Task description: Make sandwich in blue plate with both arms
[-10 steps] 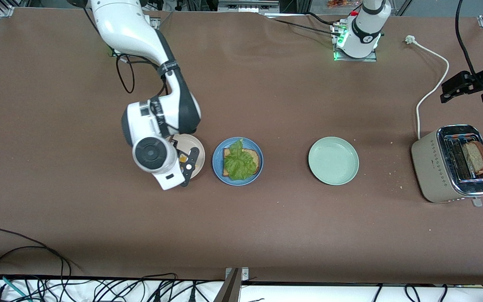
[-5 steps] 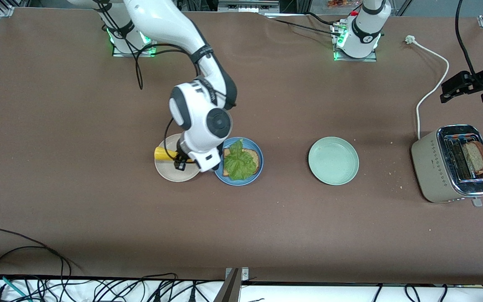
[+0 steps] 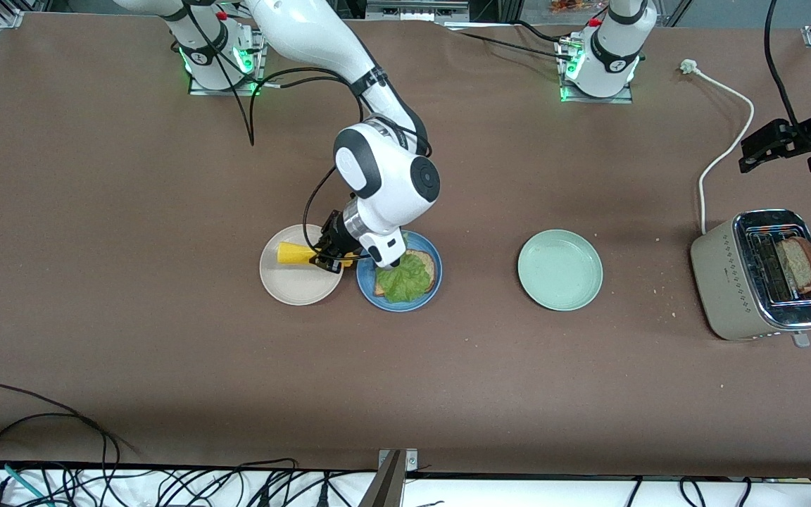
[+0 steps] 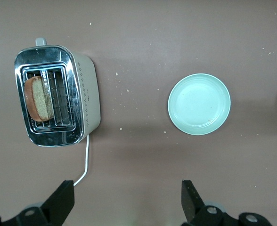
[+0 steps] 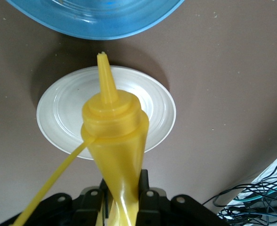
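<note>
- Lowest strip of the front frame: a tangle of black cables (image 3: 96, 479) along the counter (image 3: 166, 352) edge nearest the camera.
- Middle band of the frame, three plates in a row. The blue plate (image 3: 398, 304) sat at frame centre, carrying one bread slice (image 3: 426, 262) with a lettuce leaf (image 3: 403, 282) on top. No upper slice on it.
- Just beside it, toward the right arm's end, lay a beige plate (image 3: 296, 290). Well apart toward the left arm's end lay a pale green plate (image 3: 560, 270).
- The right tool (image 3: 329, 258) hung over the gap between the beige and blue plates, clamped on a yellow squeeze bottle (image 3: 293, 253). The bottle lay roughly level over the beige plate. In the right wrist view its body (image 5: 115, 141) was pinched between the fingers, with the beige plate under it.
- At the left arm's end of the middle band stood a toaster (image 3: 729, 282) with a second bread slice (image 3: 800, 264) in one slot. A white cord (image 3: 726, 141) ran up the frame from it.
- Above the toaster in the frame, the left tool (image 3: 771, 144) waited in the air, fingers (image 4: 63, 202) wide apart, gripping nothing.
- Top edge of the frame: both arm bases (image 3: 599, 70).
</note>
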